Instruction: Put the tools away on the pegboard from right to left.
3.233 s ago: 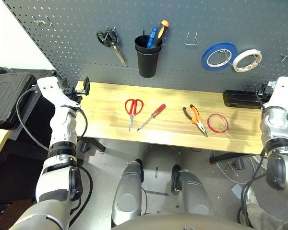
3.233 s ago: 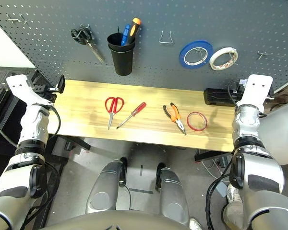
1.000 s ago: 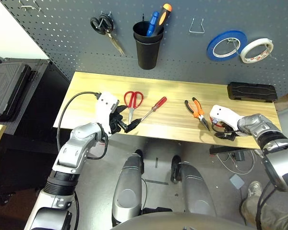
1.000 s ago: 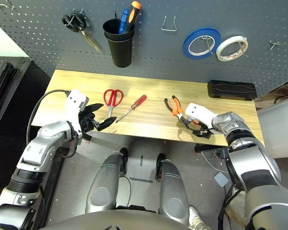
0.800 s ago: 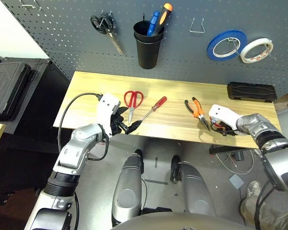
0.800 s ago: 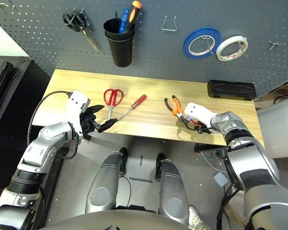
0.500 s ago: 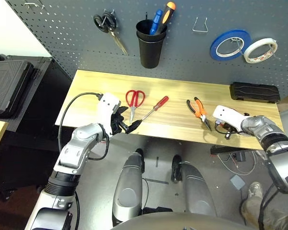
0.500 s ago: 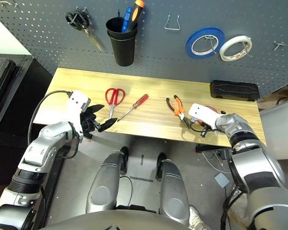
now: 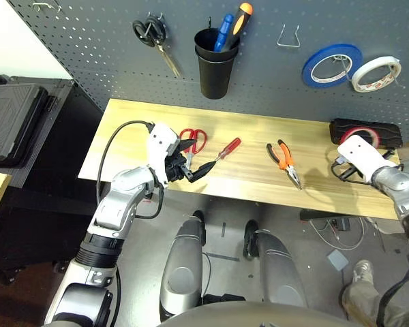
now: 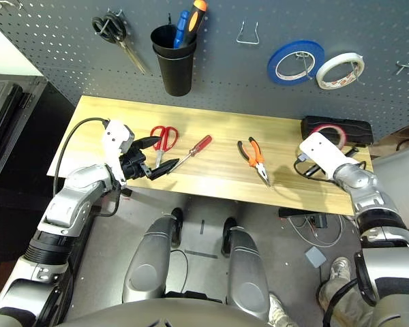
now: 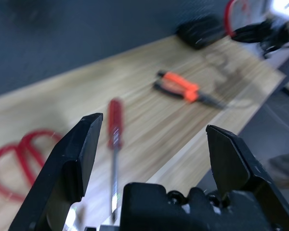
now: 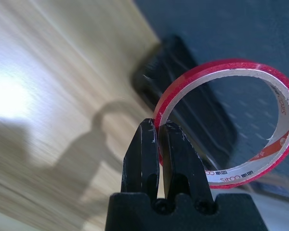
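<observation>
The right gripper (image 12: 158, 139) had its fingers pinched on the rim of the red tape ring (image 12: 241, 120), holding it raised at the counter's (image 9: 245, 170) far right, before a black case (image 9: 365, 129). The left gripper (image 11: 149, 149), fingers spread wide, hovered at the near left, just beside the red-handled scissors (image 9: 191, 139) and screwdriver (image 9: 221, 151). The pliers (image 9: 284, 161) lay right of centre, below the pegboard (image 9: 88, 48).

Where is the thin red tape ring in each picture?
Left eye view: red tape ring far right, behind the right gripper, in front of the black case.
Right eye view: far right again, by the same case.
Left wrist view: red arc, by the case.
Right wrist view: pinched by the right gripper.
Shared landmark: the black case.
</observation>
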`<action>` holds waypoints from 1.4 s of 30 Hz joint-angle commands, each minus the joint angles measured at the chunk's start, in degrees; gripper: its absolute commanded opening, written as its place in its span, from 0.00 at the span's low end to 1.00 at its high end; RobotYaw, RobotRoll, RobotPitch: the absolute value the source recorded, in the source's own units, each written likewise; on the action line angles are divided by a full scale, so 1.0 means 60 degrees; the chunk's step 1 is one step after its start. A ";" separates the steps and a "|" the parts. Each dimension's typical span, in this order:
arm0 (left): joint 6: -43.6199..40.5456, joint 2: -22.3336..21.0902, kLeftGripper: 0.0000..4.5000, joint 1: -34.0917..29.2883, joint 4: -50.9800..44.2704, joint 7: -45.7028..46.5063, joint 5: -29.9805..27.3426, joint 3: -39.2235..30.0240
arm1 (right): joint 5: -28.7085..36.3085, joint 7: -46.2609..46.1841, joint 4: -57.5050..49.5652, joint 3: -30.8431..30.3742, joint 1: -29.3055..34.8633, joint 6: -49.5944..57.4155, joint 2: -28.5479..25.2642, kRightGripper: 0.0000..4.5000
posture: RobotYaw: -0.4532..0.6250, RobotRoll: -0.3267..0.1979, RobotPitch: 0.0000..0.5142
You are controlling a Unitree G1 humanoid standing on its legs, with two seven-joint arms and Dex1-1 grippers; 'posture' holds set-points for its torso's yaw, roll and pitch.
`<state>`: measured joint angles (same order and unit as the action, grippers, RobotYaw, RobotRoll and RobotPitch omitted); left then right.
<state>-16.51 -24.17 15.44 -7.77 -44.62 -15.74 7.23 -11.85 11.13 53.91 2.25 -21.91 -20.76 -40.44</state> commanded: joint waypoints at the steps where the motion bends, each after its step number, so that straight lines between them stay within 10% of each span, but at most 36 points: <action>1: 0.0017 0.0085 1.00 -0.0074 -0.0864 -0.0386 -0.0625 -0.0041 | 0.0021 -0.1327 0.0193 0.0441 0.0609 -0.0957 -0.0178 0.01 | 0.64 0.62 0.51; 13: -0.0368 0.0510 1.00 0.0780 -0.2087 -0.0241 -0.1383 0.0154 | -0.0697 -0.3822 0.1725 0.0407 0.0523 -0.2903 -0.1624 0.01 | 0.63 0.62 0.48; 42: -0.0412 0.0552 1.00 0.1174 -0.1663 0.0199 -0.0830 0.0572 | -0.1121 -0.1485 0.3491 -0.0551 -0.4639 -0.1161 -0.1728 0.01 | 0.63 0.62 0.51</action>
<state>-18.45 -20.56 23.23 -17.20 -43.29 -21.73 9.23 -17.68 0.65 73.46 -0.16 -49.09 -31.07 -50.93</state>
